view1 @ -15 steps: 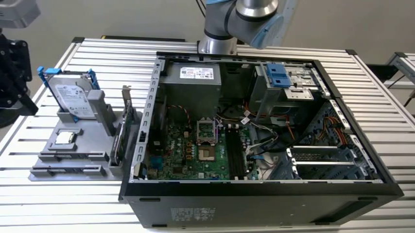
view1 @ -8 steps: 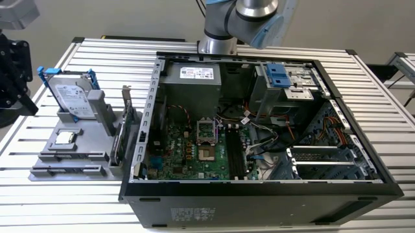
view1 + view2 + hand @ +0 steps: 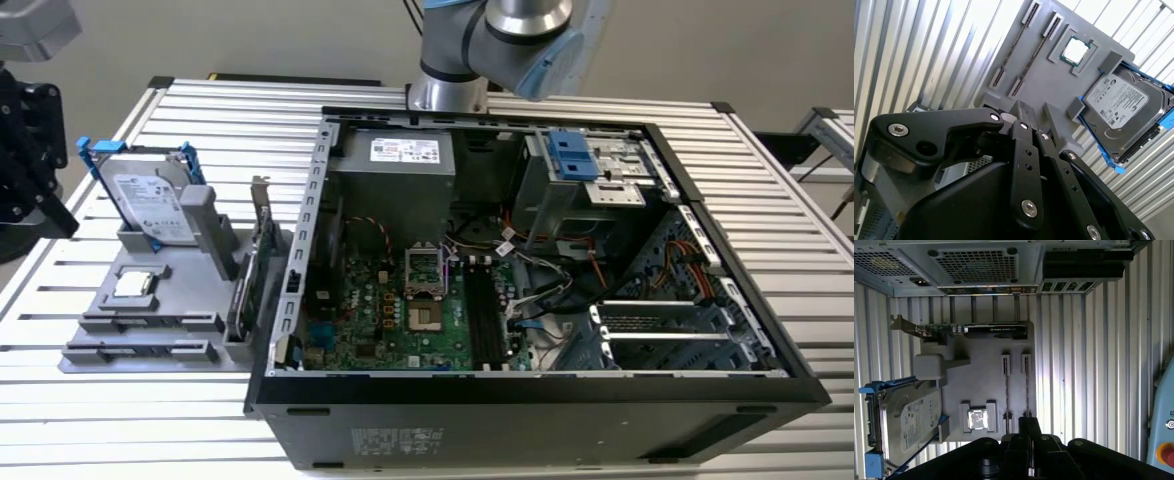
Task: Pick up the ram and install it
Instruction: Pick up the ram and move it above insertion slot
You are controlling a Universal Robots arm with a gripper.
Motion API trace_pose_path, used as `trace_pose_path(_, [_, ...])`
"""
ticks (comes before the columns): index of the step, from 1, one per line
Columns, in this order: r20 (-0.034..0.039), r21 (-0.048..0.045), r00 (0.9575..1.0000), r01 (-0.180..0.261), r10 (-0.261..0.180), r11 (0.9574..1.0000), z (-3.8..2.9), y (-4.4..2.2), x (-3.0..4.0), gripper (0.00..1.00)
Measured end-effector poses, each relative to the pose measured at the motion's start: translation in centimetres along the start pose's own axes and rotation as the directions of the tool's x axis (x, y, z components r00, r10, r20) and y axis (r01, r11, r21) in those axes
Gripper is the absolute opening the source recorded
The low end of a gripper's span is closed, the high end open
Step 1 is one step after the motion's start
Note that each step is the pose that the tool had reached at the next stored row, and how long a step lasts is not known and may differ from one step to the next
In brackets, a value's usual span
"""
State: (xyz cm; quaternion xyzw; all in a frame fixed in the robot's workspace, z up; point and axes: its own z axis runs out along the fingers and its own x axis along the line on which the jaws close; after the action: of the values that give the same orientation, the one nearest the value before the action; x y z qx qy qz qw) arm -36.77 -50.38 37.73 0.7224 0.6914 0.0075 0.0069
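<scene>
Two thin dark ram sticks (image 3: 1026,390) (image 3: 1036,55) stand on edge side by side in the slotted blocks of a grey holder plate (image 3: 986,375). In the exterior view the plate (image 3: 100,300) lies on the table to the left of the open computer case (image 3: 534,400). My gripper (image 3: 1029,424) hangs high above the plate's near end, close over the end of the sticks, shut with nothing in it. Its dark linkage (image 3: 1024,165) crosses the second wrist view. The motherboard's black memory slots (image 3: 483,320) run crosswise inside the case.
On the same plate sit a hard drive in a blue frame (image 3: 150,205) (image 3: 904,420), a square silver processor chip (image 3: 131,285) (image 3: 1074,51) and an upright expansion card (image 3: 260,255) (image 3: 984,330). The arm's base (image 3: 447,90) stands behind the case. A red button (image 3: 1166,455) lies nearby.
</scene>
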Motion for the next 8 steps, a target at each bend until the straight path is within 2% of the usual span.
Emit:
trace_pose_path(3, [0.0, 0.0, 1.0, 0.0, 0.0, 1.0, 0.0, 0.0, 0.0, 0.0])
trace_pose_path(4, [0.0, 0.0, 1.0, -0.001, 0.001, 1.0, 0.0, 0.0, 0.0, 1.0])
trace_pose_path(8, [0.0, 0.0, 1.0, -0.001, 0.001, 1.0, 0.0, 0.0, 0.0, 1.0])
